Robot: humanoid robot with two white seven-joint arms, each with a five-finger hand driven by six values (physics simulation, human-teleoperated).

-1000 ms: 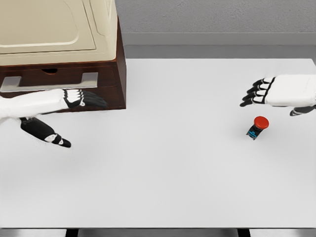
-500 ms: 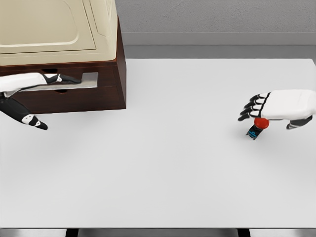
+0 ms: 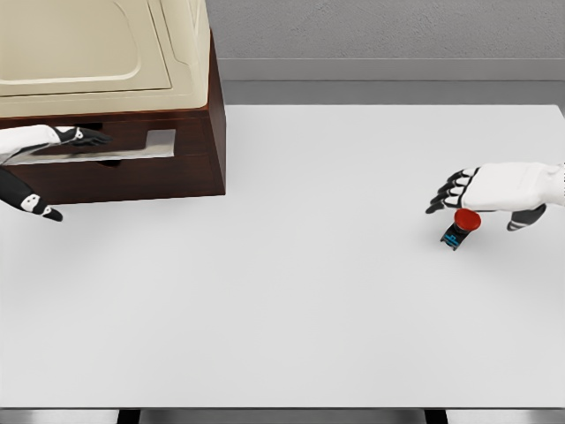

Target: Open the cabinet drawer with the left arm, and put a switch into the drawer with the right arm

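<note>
One cabinet stands at the far left of the white table; its single drawer looks closed. The left hand lies on the one metal handle, fingers stretched along it, thumb hanging below. One red switch sits far right, under the loosely spread fingers of the right hand.

A white table fills most of the view, its surface plain. At its far left corner stands a dark brown cabinet with a cream top. Toward the right side lies a small switch with a red button on what looks like a dark base.
</note>
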